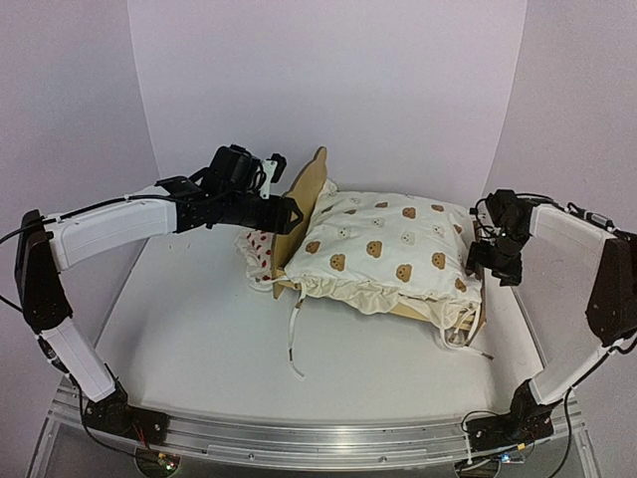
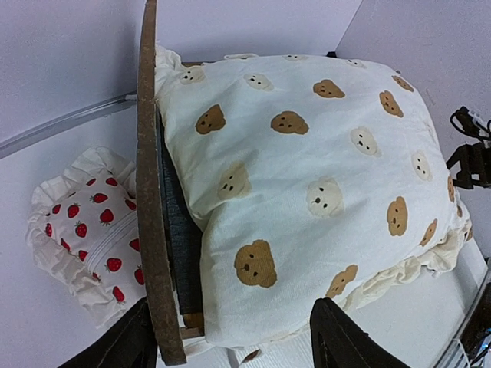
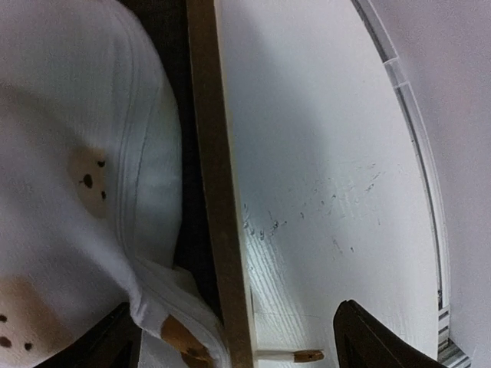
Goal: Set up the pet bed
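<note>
Plywood, pale and thin, runs between both pairs of jaws. The left gripper (image 2: 230,303) stands wide open around the upright headboard of the pet bed (image 2: 149,192). The board's brown edge lies just inside one finger (image 2: 123,341), and the other finger sits out over the cushion (image 2: 307,169); it grips nothing, and whether that near finger touches the wood cannot be told. The right gripper (image 3: 234,305) is likewise spread wide at the opposite end of the bed, its two dark fingers either side of a straight wooden rail (image 3: 215,192) and closed on nothing. One bed frame is present, with a rounded bear-ear top and a dark grey felt base showing as a strip beside the headboard. One cushion fills it: plump cream cloth printed with brown and white bear faces, with a gathered edge, staying inside the rail under the right jaws. One small pillow (image 2: 84,230), white with red strawberries and a frilled border, lies outside the left jaws, behind the headboard, on the white table (image 1: 199,319). A cream tie (image 1: 294,339) trails from the cushion onto the table between the two arms.
</note>
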